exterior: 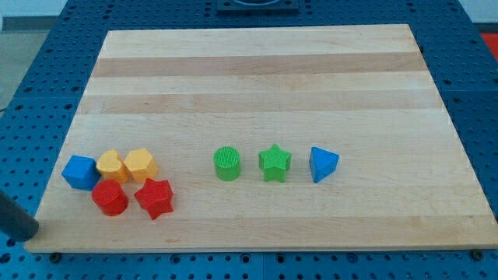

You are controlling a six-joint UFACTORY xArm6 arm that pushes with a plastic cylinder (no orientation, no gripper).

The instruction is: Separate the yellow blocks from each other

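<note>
Two yellow blocks sit side by side and touching near the board's bottom left: a yellow heart-like block [111, 164] and a yellow hexagon [141, 164] to its right. A blue cube [80, 172] touches the heart's left side. A red rounded block [110, 197] and a red star [154, 197] lie just below the yellow pair. My rod enters from the view's left edge, and my tip [31, 232] is at the board's bottom left corner, left of and below the blue cube, apart from all blocks.
A green cylinder [227, 163], a green star [275, 162] and a blue triangle [322, 164] stand in a row right of the cluster. The wooden board [257, 78] lies on a blue perforated table.
</note>
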